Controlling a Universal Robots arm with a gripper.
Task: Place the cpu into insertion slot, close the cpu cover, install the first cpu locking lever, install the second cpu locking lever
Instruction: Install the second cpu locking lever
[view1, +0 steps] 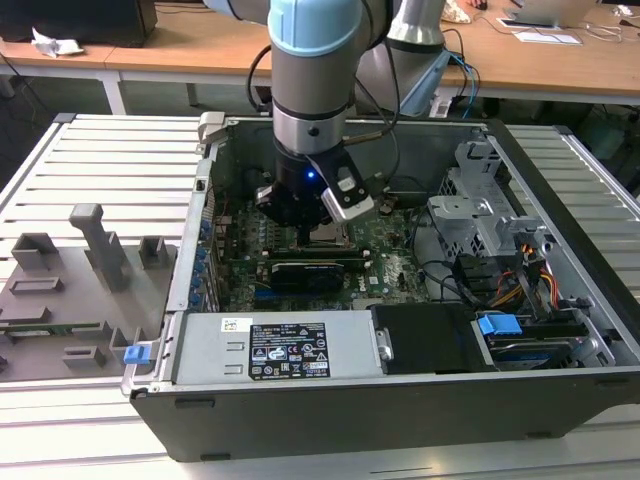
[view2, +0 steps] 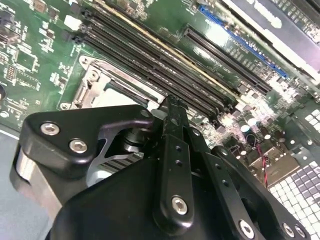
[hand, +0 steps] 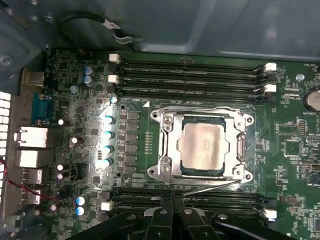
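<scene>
The cpu (hand: 202, 146), a silvery square chip, lies in the insertion slot (hand: 239, 149) on the green motherboard. The cpu cover (hand: 169, 145), a shiny metal frame, lies flat around the chip. One thin wire locking lever (hand: 200, 108) runs along the socket's side by the memory slots. A second lever (hand: 210, 187) runs slightly slanted along the opposite side, near my fingertips. My gripper (hand: 173, 199) hovers just off that side with its black fingers (view2: 172, 112) pressed together and nothing between them. In the exterior view my gripper (view1: 316, 214) hangs over the socket (view1: 328, 238) inside the case.
Long black memory slots (hand: 190, 75) flank the socket on two sides. A black card (view1: 305, 272) stands upright on the board. The power supply (view1: 270, 350), the drive cage (view1: 480, 215) and cables (view1: 520, 280) crowd the case. Grey fixtures (view1: 90, 250) stand at the exterior view's left.
</scene>
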